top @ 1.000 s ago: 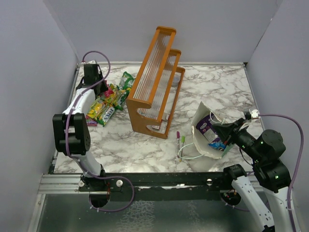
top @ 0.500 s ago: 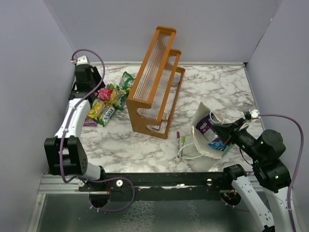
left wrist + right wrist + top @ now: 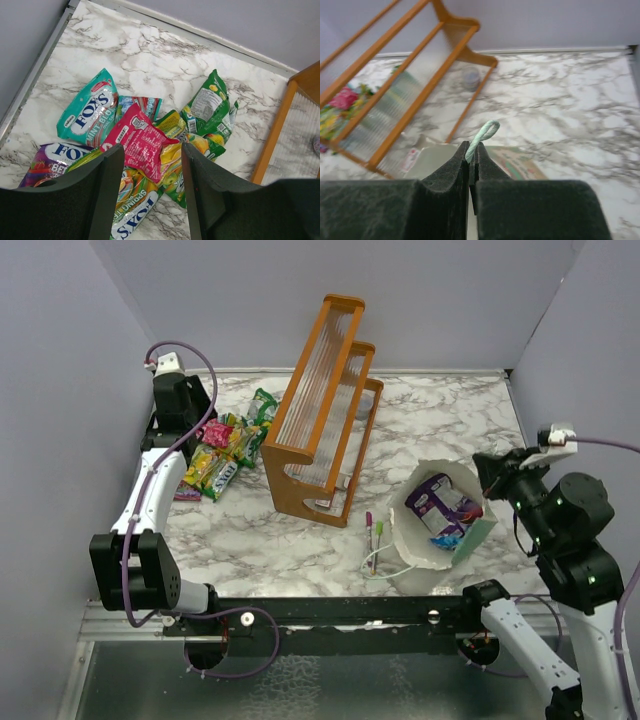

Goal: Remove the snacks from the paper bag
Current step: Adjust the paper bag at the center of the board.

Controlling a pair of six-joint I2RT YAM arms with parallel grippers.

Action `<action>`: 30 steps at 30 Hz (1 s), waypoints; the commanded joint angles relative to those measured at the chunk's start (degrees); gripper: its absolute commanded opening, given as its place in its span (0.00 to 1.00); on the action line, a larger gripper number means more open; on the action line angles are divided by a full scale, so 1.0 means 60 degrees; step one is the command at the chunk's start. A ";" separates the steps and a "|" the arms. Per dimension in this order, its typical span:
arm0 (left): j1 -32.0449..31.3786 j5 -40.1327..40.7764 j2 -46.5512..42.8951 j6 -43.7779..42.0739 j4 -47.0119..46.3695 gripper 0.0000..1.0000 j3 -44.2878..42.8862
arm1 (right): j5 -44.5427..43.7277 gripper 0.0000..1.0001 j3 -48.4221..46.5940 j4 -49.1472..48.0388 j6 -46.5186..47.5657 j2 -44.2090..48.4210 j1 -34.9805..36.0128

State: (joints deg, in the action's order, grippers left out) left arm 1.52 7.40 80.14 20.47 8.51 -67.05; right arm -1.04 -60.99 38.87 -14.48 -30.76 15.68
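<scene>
**Snacks (image 3: 222, 452) heaped at the far left, others inside the paper bag (image 3: 478, 533)**

We see a heap of foil packets on the marble surface (image 3: 450, 420) near its far left corner. The mint-green bag sits well apart from it at the near right, mouth up. A violet packet (image 3: 432, 502) and a blue one (image 3: 452, 538) show inside it. The orange slatted rack (image 3: 320, 410) stands between heap and bag. Two marker pens (image 3: 372, 528) lie just beside the bag's left side. One white cord (image 3: 385, 568) handle of the bag curls on the surface near them.

From the left wrist we read "FOX'S" and "MINT" on a teal packet (image 3: 90, 110). "FOX'S" also shows on a purple-and-blue packet (image 3: 50, 157) and, with "SPRING", on a yellow-green packet (image 3: 135, 210). A magenta packet (image 3: 140, 142) lies on top, showing its printed back; that text is too small for us to read. A green packet (image 3: 207, 102) lies towards the rack.

The left pincer (image 3: 149, 150) hangs over the heap, its fingers moderately apart and holding nothing. The right pincer (image 3: 471, 147) is above the bag, clamped tight on a thin pale-green cord loop (image 3: 485, 131). We take the loop for one of the bag's handles.
</scene>
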 commanded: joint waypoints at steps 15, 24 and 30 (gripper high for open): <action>-0.0125 -0.0164 -0.0676 -0.0070 -0.0317 0.52 0.0100 | -0.5608 0.02 -0.2913 -0.2995 0.6437 -0.3011 0.1042; -0.0185 -0.0086 -0.0967 -0.0153 -0.0370 0.52 0.0165 | -0.1077 0.02 -0.2187 -0.2161 0.7528 -0.1922 0.1722; -0.0267 0.0097 -0.1022 -0.0303 -0.0432 0.52 0.0255 | 0.6946 0.02 -0.0639 -0.0057 0.3338 -0.2204 0.1722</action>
State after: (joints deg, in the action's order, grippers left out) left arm 0.54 7.11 75.64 19.84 7.94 -66.46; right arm 1.74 -70.70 30.06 24.34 -40.36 25.56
